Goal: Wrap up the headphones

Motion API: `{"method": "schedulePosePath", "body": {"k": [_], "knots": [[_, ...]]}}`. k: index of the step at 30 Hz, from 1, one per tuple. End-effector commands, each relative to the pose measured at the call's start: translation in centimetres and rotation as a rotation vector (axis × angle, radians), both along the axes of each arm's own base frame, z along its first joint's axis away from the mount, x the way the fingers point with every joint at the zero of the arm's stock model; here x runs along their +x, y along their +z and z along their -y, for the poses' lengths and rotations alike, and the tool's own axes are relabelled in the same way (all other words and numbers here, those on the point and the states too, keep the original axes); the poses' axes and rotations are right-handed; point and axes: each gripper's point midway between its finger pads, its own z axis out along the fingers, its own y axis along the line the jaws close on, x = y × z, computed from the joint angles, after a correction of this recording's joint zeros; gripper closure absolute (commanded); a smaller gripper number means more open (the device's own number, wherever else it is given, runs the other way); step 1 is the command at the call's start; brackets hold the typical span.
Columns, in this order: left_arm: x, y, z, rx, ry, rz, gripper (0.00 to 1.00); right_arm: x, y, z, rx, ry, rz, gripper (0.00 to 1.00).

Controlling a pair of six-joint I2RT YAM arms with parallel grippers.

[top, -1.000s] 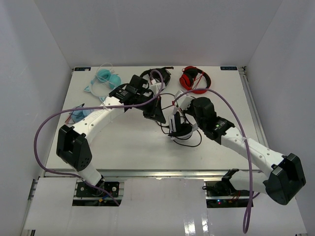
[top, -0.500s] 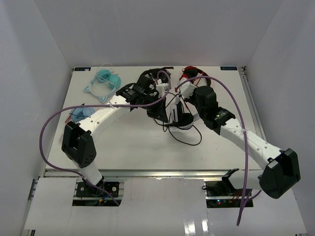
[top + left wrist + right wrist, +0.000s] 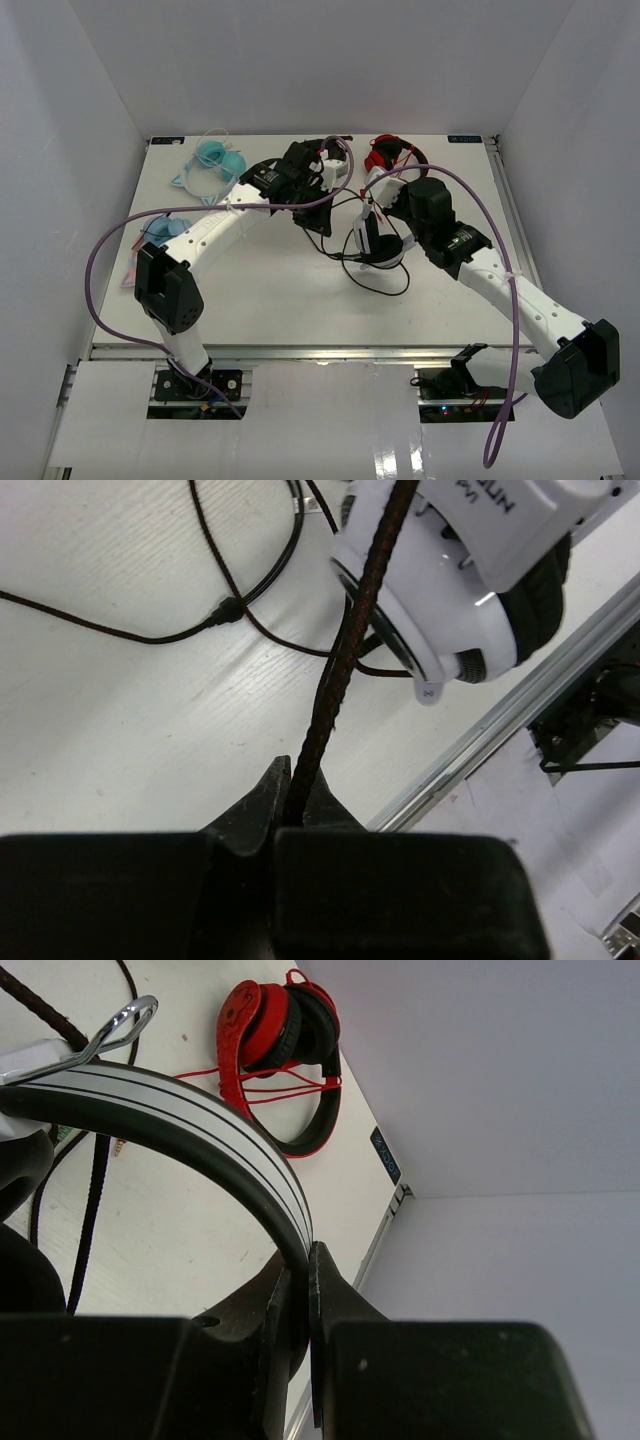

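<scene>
The white headphones (image 3: pixel 372 240) with black cushions hang above the table's middle, held by the headband (image 3: pixel 190 1125). My right gripper (image 3: pixel 303 1270) is shut on that white headband. My left gripper (image 3: pixel 295 795) is shut on the thick braided black cable (image 3: pixel 345 650), which runs taut up past a white ear cup (image 3: pixel 455 590). In the top view the left gripper (image 3: pixel 318 215) sits just left of the headphones, the right gripper (image 3: pixel 392 215) just right. The thin cable (image 3: pixel 385 285) loops loose on the table under them.
Red headphones (image 3: pixel 395 160) lie at the back right, seen also in the right wrist view (image 3: pixel 285 1060). All-black headphones (image 3: pixel 320 155) lie at the back middle, partly under the left arm. Teal headphones (image 3: pixel 215 160) lie at the back left, and a blue item (image 3: pixel 160 232) at the left edge.
Both grippers have moved toward the back of the table with the headphones and cable. The right gripper has risen a little and the headphones have turned between the two grippers.
</scene>
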Motion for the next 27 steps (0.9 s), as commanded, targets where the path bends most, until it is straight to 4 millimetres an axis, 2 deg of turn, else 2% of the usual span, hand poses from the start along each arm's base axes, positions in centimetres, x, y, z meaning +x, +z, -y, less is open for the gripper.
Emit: {"method": "schedulePosePath", "body": {"k": [1,5,9,11,16,18,21,25,27], "knots": [[0.4,0.6,-1.3,0.057,0.022,0.072,1.00,0.2,3.3,-1.0,0.094,0.034,0.046,0.92],[0.7,1.0,-1.3,0.041,0.026,0.105,1.00,0.3,3.8,-1.5,0.140,0.033,0.032,0.92],[-1.2,2.3,0.1,-0.084,-0.018,0.062,1.00,1.9,4.8,0.5,0.162,-0.117,0.142,0.92],[-2.8,3.1,1.0,-0.171,-0.058,0.023,1.00,2.6,5.3,0.8,0.208,-0.167,0.194,0.92],[-5.3,5.3,3.0,-0.352,-0.100,-0.078,1.00,4.5,4.3,0.1,0.357,-0.251,0.167,0.92],[-5.4,6.2,3.7,-0.407,-0.091,-0.102,1.00,5.2,3.5,-0.3,0.404,-0.283,0.152,0.92],[-5.5,7.3,4.9,-0.485,-0.097,-0.144,0.98,5.9,3.7,-0.3,0.472,-0.334,0.161,0.92],[-5.5,8.1,6.9,-0.573,-0.075,-0.208,0.93,6.3,4.8,-0.3,0.647,-0.403,0.178,0.92],[-5.9,8.4,8.4,-0.611,-0.077,-0.216,0.86,6.5,5.3,-0.3,0.748,-0.419,0.173,0.92]]}}
